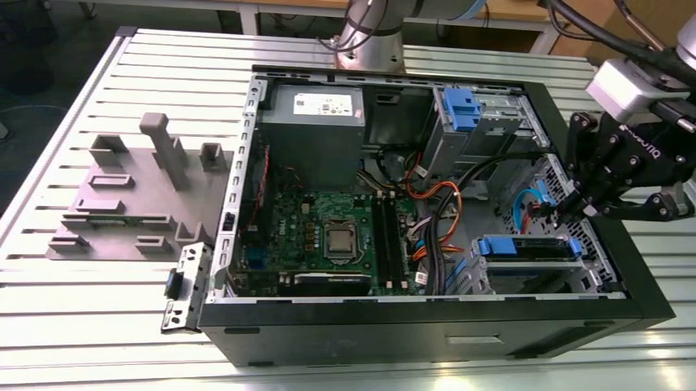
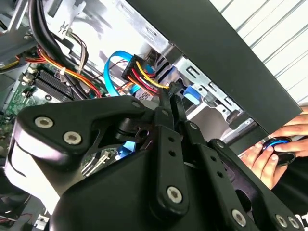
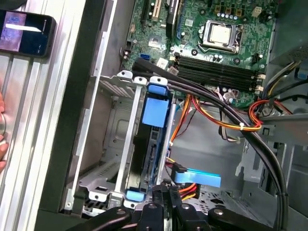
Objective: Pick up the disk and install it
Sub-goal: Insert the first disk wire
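On the exterior view's left, a grey stepped plastic fixture [image 1: 136, 195] lies on the ribbed aluminium table [image 1: 65, 326], just beside the open black computer case [image 1: 435, 326]. A loose metal bracket [image 1: 182, 287] rests against the case's near-left corner.

Inside the case, a grey metal power supply box [image 1: 313, 122] occupies the far-left area; nearer lies the green motherboard [image 1: 326, 236] with its square silver processor socket [image 1: 341, 242]. Right of the board run bundled orange, yellow and black cables [image 1: 435, 204]. At the far right a blue plastic bracket [image 1: 461, 110] sits on a metal drive bay.

The disk [image 1: 527, 259], a flat drive in a bright blue plastic carrier frame, is seated in the metal cage at the near-right corner of the case; in the first wrist view it [image 3: 155, 139] stands edge-on between the cage rails, blue tabs at both ends.

The black gripper [image 1: 566, 210] hangs over the case's right side, just above a blue flat data cable [image 1: 539, 204]. In the second wrist view its fingers [image 2: 169, 103] are nearly closed, most likely with something small held between them, the tips close to a yellow-red-black power connector [image 2: 139, 74].

A person's hand [image 2: 274, 154] holds a small dark object beyond the case wall. A dark phone [image 3: 25, 33] lies on the table in the first wrist view.
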`<state>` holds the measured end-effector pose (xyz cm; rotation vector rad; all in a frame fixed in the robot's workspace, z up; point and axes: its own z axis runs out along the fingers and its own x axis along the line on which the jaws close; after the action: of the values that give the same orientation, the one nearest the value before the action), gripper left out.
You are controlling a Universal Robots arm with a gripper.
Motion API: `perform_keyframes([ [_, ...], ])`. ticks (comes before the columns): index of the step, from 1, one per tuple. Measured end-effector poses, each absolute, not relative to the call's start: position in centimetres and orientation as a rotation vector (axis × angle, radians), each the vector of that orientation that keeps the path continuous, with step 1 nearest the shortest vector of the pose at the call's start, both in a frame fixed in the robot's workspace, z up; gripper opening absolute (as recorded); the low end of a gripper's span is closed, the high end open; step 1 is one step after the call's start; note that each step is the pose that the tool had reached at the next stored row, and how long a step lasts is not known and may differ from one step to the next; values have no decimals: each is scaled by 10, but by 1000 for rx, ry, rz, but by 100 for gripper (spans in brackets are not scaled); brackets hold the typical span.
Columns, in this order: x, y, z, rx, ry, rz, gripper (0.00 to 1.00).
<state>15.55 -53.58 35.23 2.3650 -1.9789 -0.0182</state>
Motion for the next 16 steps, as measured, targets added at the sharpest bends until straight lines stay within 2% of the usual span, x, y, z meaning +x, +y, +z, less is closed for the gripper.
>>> perform_keyframes([
  [6, 149, -538, 352, 2389, -2000, 29, 16],
  [16, 133, -549, 349, 2392, -2003, 37, 16],
])
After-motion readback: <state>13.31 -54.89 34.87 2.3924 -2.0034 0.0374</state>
